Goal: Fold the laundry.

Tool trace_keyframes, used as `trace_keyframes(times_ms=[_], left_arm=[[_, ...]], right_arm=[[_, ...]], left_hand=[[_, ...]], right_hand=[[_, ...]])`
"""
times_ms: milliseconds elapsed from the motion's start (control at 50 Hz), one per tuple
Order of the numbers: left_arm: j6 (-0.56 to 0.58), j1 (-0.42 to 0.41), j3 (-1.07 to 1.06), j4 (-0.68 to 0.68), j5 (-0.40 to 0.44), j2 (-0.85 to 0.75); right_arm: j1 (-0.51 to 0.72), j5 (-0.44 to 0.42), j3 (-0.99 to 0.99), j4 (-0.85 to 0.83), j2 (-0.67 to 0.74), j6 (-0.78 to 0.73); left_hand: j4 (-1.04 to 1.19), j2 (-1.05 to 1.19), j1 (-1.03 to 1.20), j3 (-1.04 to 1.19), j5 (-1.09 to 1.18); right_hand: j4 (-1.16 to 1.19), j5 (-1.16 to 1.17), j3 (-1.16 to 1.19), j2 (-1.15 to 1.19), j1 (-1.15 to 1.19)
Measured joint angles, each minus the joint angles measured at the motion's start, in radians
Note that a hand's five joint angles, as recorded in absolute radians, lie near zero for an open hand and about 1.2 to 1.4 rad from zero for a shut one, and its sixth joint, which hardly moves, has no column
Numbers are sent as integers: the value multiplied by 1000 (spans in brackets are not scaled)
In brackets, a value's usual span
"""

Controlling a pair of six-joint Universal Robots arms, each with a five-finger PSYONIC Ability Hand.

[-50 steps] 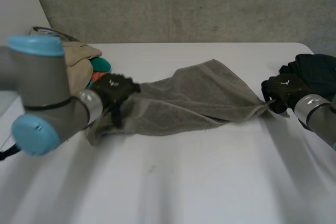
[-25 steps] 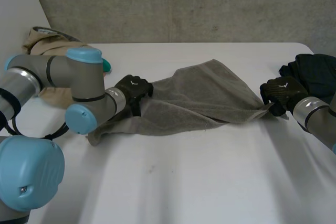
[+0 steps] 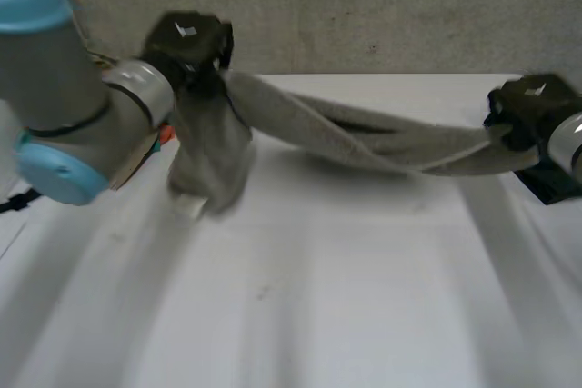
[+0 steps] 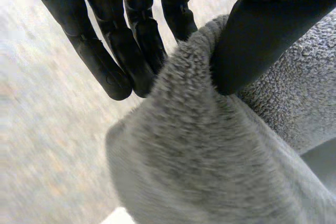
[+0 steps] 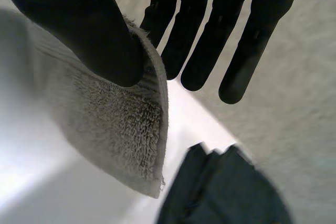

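The grey towel (image 3: 364,138) is lifted off the table (image 3: 300,306) and hangs as a sagging, twisted band between the two hands, running from the left side of the head view across to the right. At its left end a thick fold drops straight down below the left hand (image 3: 186,41), and its lower end comes close to the table top; whether it touches cannot be told. The left hand holds the towel high in front of the grey concrete wall (image 3: 364,6). In the left wrist view the thumb presses a bunched edge of the fluffy cloth against the straight fingers (image 4: 131,45), so the hand is pinching the towel, and the rest of the cloth spills away under the palm. The right hand (image 3: 529,106) holds the towel's other end, lower than the left hand. In the right wrist view its thumb clamps a hemmed corner of the cloth against the straight fingers (image 5: 202,51), and the corner hangs down just past them. A dark garment (image 5: 226,192) lies on the table beneath the right hand, apart from the towel's corner. The left arm (image 3: 64,97), grey with light-blue caps, crosses the near left of the head view.
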Motion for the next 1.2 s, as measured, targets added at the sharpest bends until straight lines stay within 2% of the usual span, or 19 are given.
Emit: trace_keyframes(times_ms=[100,140,260,360,500,580,640,740,820,920,1040,1200], left_arm=[[-27,28,-45,-24,25,99],[-49,54,-59,-82,46,139],[-58,86,-64,-207,74,107],[-19,91,-19,-306,66,-56],[43,64,172,-327,38,-262],[48,45,317,-220,34,-302],[23,33,405,18,30,-285],[-45,31,396,408,16,-226],[-75,38,333,535,5,-199],[-78,54,217,530,-4,-193],[-60,68,-49,460,-3,-192],[25,79,-380,414,10,-135]], right_arm=[[3,13,-46,84,-87,-8],[9,14,-84,169,-150,-21],[27,9,-136,330,-187,-80],[71,29,-191,459,-101,-190],[150,108,-340,464,102,-252],[185,186,-486,327,204,-197],[199,261,-595,92,246,-85],[202,324,-616,-279,213,57],[208,328,-560,-420,166,95],[223,287,-444,-426,126,98],[230,200,-233,-310,127,86],[184,148,-2,-210,170,16]], left_hand=[[0,0,0,0,0],[0,0,0,0,0],[0,0,0,0,0],[0,0,0,0,0],[1,0,0,1,0],[3,1,3,2,0],[3,1,29,2,0],[4,1,29,2,0],[4,1,29,2,0],[4,1,29,2,0],[4,2,29,3,0],[4,2,29,3,0]], right_hand=[[0,0,0,0,0],[0,6,0,0,0],[0,8,0,0,0],[0,8,0,0,0],[0,8,0,0,0],[1,8,2,0,0],[1,8,2,0,0],[2,8,2,0,0],[2,8,2,0,0],[2,8,2,0,0],[4,8,2,0,0],[5,8,2,0,0]])
